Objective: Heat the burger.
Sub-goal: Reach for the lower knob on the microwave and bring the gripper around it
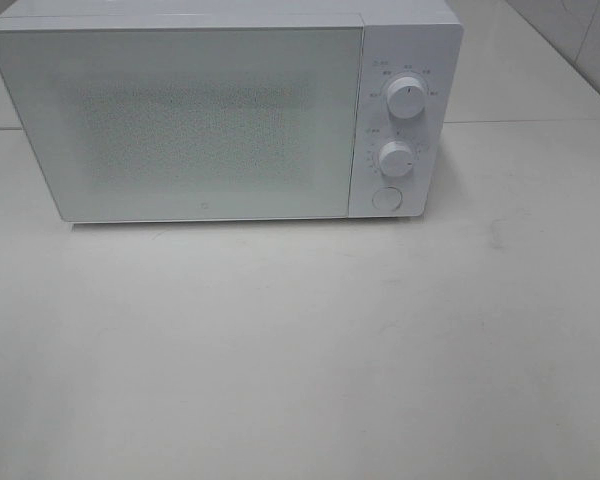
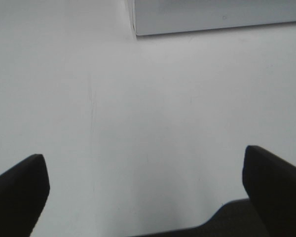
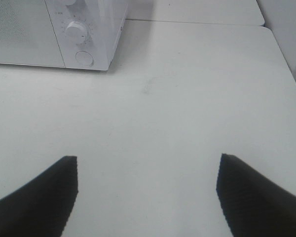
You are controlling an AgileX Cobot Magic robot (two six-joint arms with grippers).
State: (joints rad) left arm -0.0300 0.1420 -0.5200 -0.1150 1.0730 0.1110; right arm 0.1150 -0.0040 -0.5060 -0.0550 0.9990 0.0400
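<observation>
The burger is out of view in every frame. A white microwave (image 1: 220, 110) stands at the back of the white table with its door shut; two round knobs (image 1: 406, 98) and a round button (image 1: 385, 197) sit on its right panel. No arm shows in the exterior view. My left gripper (image 2: 145, 173) is open and empty above bare table, with the microwave's lower corner (image 2: 138, 27) ahead. My right gripper (image 3: 148, 180) is open and empty above bare table, with the microwave's knob panel (image 3: 79, 39) ahead of it.
The white table (image 1: 300, 350) spreads in front of the microwave. A seam between table sections (image 1: 530, 121) runs behind at the right. The table's right edge (image 3: 286, 64) shows in the right wrist view.
</observation>
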